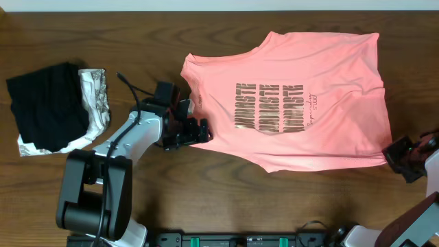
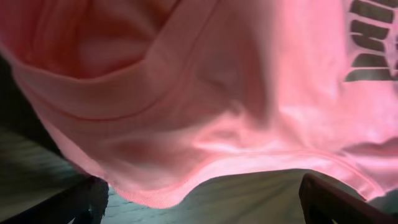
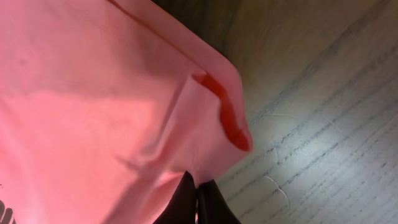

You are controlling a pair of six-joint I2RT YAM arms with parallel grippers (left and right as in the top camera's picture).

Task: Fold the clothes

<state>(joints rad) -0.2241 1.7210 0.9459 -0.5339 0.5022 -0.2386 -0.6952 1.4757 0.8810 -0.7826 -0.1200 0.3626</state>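
The salmon-pink T-shirt (image 1: 295,96) lies spread on the table, its three rows of dark lettering (image 1: 269,104) turned sideways. My left gripper (image 1: 195,134) is open at the shirt's left edge near the collar. In the left wrist view the pink hem (image 2: 155,196) hangs between the two dark fingers (image 2: 199,205) without being pinched. My right gripper (image 1: 398,156) is shut on the shirt's lower right corner. The right wrist view shows its fingers (image 3: 198,199) pressed together on the pink fabric (image 3: 93,112).
A black folded garment (image 1: 44,106) lies at the far left on a silvery-white patterned cloth (image 1: 96,99). The brown wooden table (image 1: 288,199) shows around the shirt. The left arm's base (image 1: 96,192) stands at the front left.
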